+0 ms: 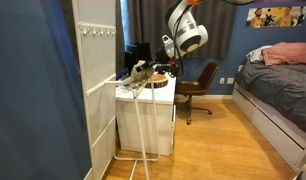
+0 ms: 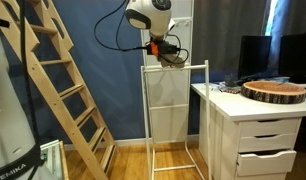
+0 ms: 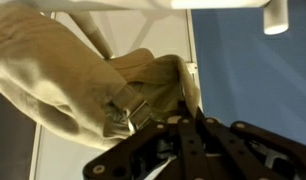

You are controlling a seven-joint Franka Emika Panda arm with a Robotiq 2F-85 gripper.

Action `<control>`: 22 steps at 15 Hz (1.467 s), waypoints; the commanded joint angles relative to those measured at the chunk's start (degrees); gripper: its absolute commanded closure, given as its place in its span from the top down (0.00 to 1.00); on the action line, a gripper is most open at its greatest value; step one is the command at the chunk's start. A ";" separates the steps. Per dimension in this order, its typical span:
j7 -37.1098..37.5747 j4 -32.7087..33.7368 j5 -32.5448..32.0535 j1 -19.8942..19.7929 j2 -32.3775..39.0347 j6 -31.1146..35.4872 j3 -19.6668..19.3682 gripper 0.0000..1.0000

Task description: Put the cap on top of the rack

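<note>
arm bent fwd, hand [image 2: 170,52] clamped on beige cap [image 3: 73,70], just abv white rack [image 2: 175,110] top.

In your wrist view nothing is sharp. The cap [image 3: 83,80] just above the fingers [image 3: 198,145] is blurred, and its pale cloth sits close to washout. The fingers themselves read as a dark mass with little detail. Up and to the right of them, a white patch is blown out. In both exterior views you get even, soft indoor light, but the frames are small and grainy. Well below the fingers, the wooden floor [image 1: 218,140] carries a mild sheen. The blue panel [image 1: 33,100] nearest the camera looks dim and soft in an exterior view.
</note>
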 commanded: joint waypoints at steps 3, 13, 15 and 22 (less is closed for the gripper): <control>8.00 -3.92 -9.53 -2.08 -2.45 -6.29 -1.29 0.01; 11.70 -2.19 -12.68 -3.47 0.75 -9.93 -2.12 0.29; 12.11 -1.67 -12.51 -3.25 1.20 -10.11 -1.94 0.42; 15.32 -1.59 -15.59 -3.58 0.21 -10.21 -2.40 0.91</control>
